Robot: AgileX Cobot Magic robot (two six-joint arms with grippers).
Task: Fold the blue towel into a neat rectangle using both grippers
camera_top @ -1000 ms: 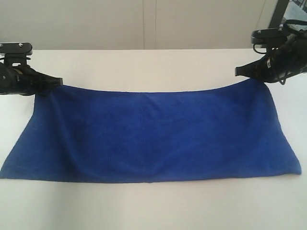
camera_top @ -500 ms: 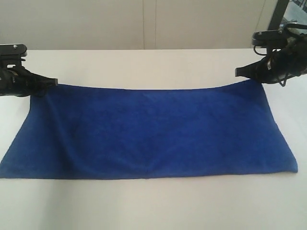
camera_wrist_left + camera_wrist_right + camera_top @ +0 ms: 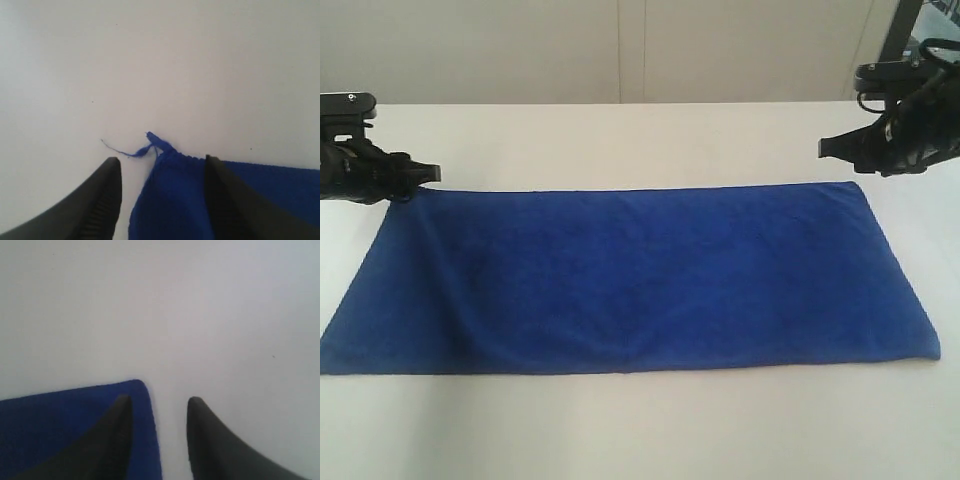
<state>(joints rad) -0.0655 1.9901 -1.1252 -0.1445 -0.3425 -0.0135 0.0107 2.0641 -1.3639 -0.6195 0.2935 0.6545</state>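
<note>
The blue towel (image 3: 630, 275) lies flat on the white table as one wide band with a straight far edge. My left gripper (image 3: 425, 173) sits at its far left corner. In the left wrist view this gripper (image 3: 161, 160) is open, and the towel corner (image 3: 180, 195) with its loose thread (image 3: 125, 151) lies loose between the fingers. My right gripper (image 3: 825, 148) hovers just above the far right corner. In the right wrist view it (image 3: 159, 400) is open, with one finger over the towel (image 3: 60, 425) and the other over bare table.
The white table (image 3: 640, 430) extends in front of the towel and behind it to a pale wall (image 3: 620, 50). A dark frame post (image 3: 905, 30) stands at the back right, behind my right arm.
Both grippers opened and let go of the towel's far corners. The far edge, which sagged in the middle, dropped flat and straight. The right gripper shifted slightly sideways.
</note>
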